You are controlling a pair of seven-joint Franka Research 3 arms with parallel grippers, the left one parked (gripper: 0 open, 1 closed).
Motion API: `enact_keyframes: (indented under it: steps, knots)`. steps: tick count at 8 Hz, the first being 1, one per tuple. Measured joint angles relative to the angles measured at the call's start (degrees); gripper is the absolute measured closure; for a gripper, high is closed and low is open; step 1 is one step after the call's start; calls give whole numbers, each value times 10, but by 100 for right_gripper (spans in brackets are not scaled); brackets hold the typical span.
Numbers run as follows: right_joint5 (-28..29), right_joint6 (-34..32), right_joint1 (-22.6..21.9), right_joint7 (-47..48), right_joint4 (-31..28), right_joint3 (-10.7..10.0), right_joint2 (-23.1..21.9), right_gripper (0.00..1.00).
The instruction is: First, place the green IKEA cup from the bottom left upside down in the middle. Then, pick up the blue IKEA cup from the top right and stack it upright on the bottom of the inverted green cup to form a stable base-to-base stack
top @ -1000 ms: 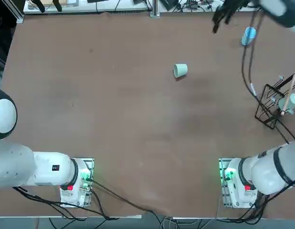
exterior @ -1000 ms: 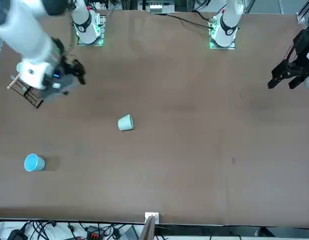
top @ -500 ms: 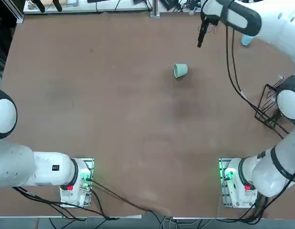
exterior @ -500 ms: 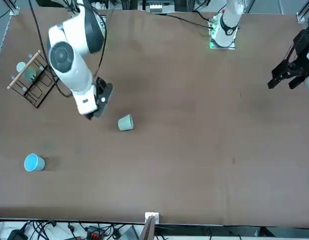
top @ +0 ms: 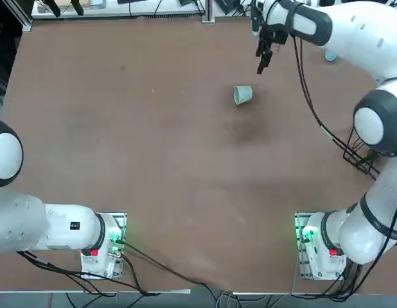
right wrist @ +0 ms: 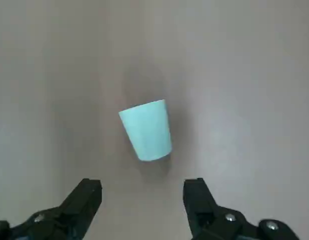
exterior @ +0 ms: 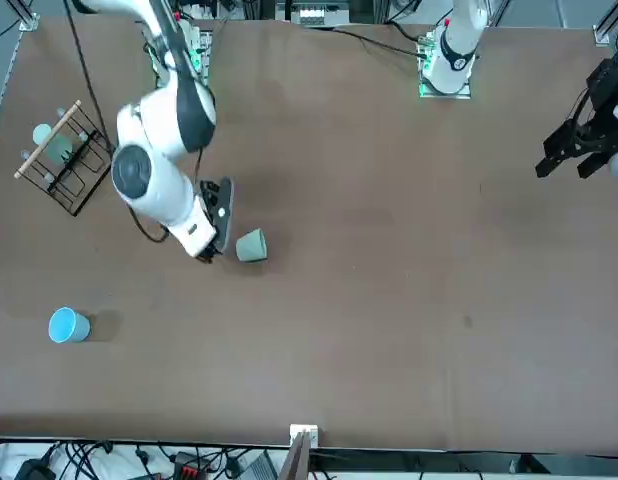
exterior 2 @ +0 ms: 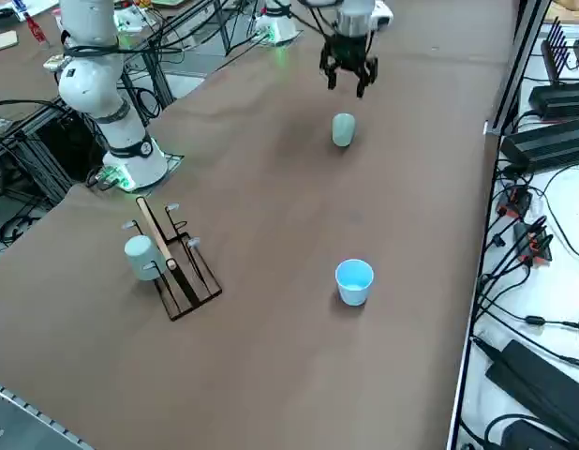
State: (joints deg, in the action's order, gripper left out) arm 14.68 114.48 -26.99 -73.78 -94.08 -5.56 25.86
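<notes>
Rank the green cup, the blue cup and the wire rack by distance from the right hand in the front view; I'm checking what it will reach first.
1. The green cup, right beside the open right hand, at mid-table.
2. The wire rack, at the table's left side.
3. The blue cup, upright near the lower left corner, a little farther than the rack.

The right arm reaches out over the worktop (top: pixel 121 141) to mid-table, near the green cup; its claw (top: pixel 263 56) points downward, fingers (right wrist: pixel 82 202) spread apart, empty.

Even overhead light, soft short shadows under the green IKEA cup (top: pixel 242 94); wrist view washed pale, table (top: pixel 153 147) matte, no glare.
</notes>
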Motion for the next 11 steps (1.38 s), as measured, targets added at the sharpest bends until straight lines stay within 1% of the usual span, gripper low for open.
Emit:
enact_keyframes:
  steps: [2,3,5,7,11]
  knots:
    - [17,30,4,-88,1,0,49,0]
    - [33,41,6,-133,1,0,65,0]
    - [72,46,10,-216,2,0,84,0]
    - [81,51,10,-239,1,0,91,0]
    - [85,100,10,-246,-30,0,97,0]
